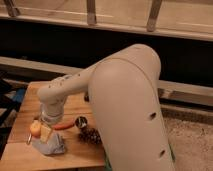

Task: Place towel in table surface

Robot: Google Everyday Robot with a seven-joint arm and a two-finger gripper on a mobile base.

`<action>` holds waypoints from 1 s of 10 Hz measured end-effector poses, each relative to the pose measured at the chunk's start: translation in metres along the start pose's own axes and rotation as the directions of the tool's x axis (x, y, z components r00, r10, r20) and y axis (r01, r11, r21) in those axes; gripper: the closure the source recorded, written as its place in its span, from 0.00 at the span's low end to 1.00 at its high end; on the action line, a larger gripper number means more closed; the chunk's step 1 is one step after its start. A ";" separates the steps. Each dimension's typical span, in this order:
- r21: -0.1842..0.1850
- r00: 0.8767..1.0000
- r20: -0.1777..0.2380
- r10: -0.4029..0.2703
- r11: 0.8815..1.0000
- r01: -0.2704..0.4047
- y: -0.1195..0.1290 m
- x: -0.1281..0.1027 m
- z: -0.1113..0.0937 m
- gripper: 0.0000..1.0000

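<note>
My gripper hangs over the crumpled towel, near left on the table; I cannot tell its grip. The towel is probably soft and light, so I'd pinch a raised fold.

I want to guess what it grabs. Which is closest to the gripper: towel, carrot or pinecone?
The grey towel, right below the gripper at the table's front left; carrot and pinecone lie farther right.

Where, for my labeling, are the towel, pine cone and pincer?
towel [54, 148], camera view, its crumpled middle.
pine cone [90, 135], camera view, its centre.
pincer [46, 133], camera view, its tip, over the towel.
</note>
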 end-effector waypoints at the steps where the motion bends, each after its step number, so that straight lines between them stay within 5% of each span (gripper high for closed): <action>1: -0.028 1.000 -0.001 -0.003 1.000 0.003 0.006 -0.001 0.011 0.20; 5: -0.097 1.000 -0.006 -0.003 0.995 0.002 0.017 -0.004 0.040 0.20; 10: -0.117 0.999 -0.006 0.036 0.992 -0.036 0.004 0.005 0.049 0.20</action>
